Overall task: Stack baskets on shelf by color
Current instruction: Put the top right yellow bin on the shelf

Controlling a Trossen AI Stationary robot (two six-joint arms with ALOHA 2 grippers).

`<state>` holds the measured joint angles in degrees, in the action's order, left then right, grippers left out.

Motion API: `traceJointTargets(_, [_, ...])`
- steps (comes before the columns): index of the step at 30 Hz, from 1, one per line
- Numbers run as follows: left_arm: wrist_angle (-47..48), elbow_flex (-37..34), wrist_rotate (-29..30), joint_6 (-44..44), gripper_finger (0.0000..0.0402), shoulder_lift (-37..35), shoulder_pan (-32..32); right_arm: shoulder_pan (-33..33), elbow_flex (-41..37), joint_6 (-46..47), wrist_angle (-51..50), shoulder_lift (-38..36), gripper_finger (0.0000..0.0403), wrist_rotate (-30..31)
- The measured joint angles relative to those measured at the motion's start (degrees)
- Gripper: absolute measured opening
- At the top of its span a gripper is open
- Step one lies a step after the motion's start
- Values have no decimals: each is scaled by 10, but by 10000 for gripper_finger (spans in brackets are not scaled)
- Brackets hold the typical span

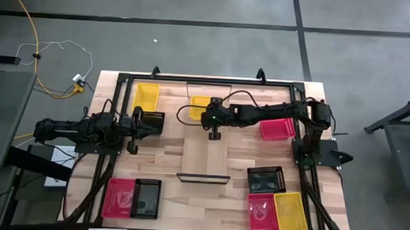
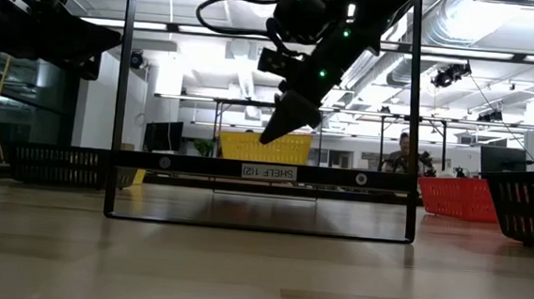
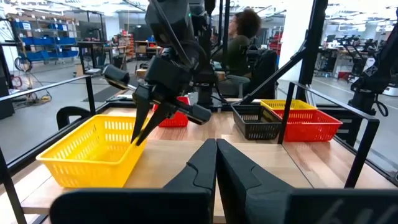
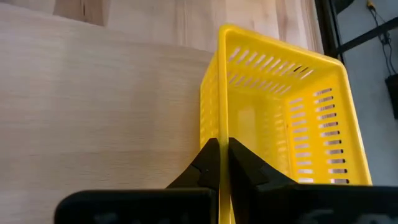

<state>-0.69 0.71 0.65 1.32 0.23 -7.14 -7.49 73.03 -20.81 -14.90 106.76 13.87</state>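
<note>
A yellow basket (image 1: 199,105) sits at the far end of the pale shelf plank (image 1: 204,155); it also shows in the right wrist view (image 4: 280,106) and the left wrist view (image 3: 87,149). My right gripper (image 4: 222,150) reaches in from the table's right and is shut on this basket's wall. My left gripper (image 3: 216,152) is shut on nothing. It hovers at the table's left side (image 1: 141,123) beside a black basket (image 1: 153,120) that rests on the tabletop. My right gripper pinches the yellow basket's side wall (image 4: 221,127), the one toward the table's near side, one finger inside the basket and one outside. The fingers (image 3: 142,124) come slanting down from above. The basket's bottom appears to rest on the shelf plank (image 3: 168,155).
More baskets lie around: yellow far left (image 1: 147,96), red at right (image 1: 278,128), black (image 1: 266,179), red (image 1: 261,212) and yellow (image 1: 290,213) near right, red (image 1: 119,196) and black (image 1: 146,198) near left. Dark frame bars (image 1: 193,78) ring the table. A person (image 3: 239,37) sits beyond it.
</note>
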Motion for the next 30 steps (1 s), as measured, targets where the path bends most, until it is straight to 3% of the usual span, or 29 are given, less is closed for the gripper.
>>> traceJointTargets(17, [0, 0, 0, 0, 0, 0, 0, -4, 0, 8, 1, 0, 7, 12])
traceJointTargets(25, [0, 0, 0, 0, 0, 0, 0, -1, 2, 8, -2, -3, 111, 27])
traceJointTargets(30, [0, 0, 0, 0, 0, 0, 0, 8, 46, -9, -52, -4, 170, 34])
